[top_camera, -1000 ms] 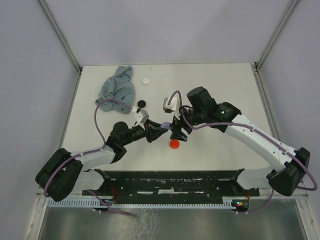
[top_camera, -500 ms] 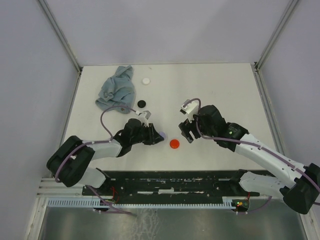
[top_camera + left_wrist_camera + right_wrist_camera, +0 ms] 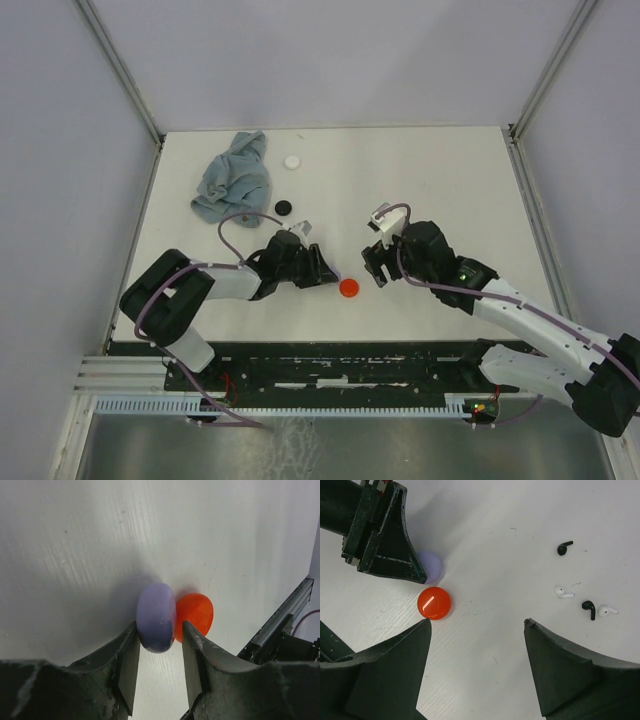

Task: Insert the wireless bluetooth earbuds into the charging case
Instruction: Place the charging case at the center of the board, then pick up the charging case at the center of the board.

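Four tiny plastic earbuds (image 3: 563,593), two black, two white, loose on white tabletop (image 3: 440,180) at 3 o'clock of glossy red round disc (image 3: 434,603). On edge just beside it: lavender round disc (image 3: 156,617), between left gripper (image 3: 159,626) fingers; clamped or slack, can't tell. Right gripper (image 3: 476,622) spread wide, empty. Crumpled blue-grey cloth (image 3: 235,178) at 11 o'clock from the red one. Grey walls around. Left arm low, right well above the table, tips facing.

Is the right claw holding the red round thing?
No, the right claw stands open and empty; the red disc lies loose on the table in front of it.
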`<state>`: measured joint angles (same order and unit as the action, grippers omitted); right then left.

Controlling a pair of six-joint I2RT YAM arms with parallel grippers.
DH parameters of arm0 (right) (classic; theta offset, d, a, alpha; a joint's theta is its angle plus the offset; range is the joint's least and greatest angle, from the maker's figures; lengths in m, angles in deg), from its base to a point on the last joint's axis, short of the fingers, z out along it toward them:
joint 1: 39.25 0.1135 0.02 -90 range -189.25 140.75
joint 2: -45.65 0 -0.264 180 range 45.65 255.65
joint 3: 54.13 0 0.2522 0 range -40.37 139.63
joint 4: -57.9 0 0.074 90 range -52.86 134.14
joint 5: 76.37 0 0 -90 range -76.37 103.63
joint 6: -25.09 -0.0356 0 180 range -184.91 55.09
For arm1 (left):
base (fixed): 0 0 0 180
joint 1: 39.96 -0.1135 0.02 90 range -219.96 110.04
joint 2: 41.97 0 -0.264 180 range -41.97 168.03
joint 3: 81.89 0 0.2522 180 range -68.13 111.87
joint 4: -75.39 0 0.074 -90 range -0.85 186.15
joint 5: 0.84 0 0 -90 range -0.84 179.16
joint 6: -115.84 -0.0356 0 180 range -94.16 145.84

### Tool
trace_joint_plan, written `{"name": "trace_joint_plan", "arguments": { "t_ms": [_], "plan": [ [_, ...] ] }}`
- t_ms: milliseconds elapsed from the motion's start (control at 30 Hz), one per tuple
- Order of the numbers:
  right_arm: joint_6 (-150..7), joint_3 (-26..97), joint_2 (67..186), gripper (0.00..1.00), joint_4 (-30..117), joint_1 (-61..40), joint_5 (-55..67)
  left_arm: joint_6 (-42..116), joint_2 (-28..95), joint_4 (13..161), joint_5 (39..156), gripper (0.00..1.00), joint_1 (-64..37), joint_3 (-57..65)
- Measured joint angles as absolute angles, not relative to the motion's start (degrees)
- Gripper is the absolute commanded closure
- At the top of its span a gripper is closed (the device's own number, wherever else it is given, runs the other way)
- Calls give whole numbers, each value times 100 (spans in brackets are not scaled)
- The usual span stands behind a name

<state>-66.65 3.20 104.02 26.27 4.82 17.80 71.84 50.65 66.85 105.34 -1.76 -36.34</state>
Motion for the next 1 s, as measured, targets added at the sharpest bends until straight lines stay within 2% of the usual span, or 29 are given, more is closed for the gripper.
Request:
{"name": "trace_joint_plan", "arguments": {
  "t_ms": [67,100,300,633,800,1000],
  "plan": [
    [-6663,274,10365,17,2699,482,1797,7184,5021,6901,10412,39,-156,-3522],
    [-6663,255,10348,17,2719,482,1804,7175,4980,7030,10340,36,-156,-3470],
    [-6658,111,10212,17,2791,482,1826,6865,4687,8090,9595,30,-145,-3098],
    [-6658,-73,9878,16,2931,482,1874,5969,4462,10173,7763,27,-406,-1911],
    [-6658,-130,9755,17,3016,482,1874,5536,4816,10337,7258,27,-744,-1157],
    [-6661,-204,9653,16,3051,482,1865,5317,5810,10354,7162,27,-1254,-488]
  ]
}}
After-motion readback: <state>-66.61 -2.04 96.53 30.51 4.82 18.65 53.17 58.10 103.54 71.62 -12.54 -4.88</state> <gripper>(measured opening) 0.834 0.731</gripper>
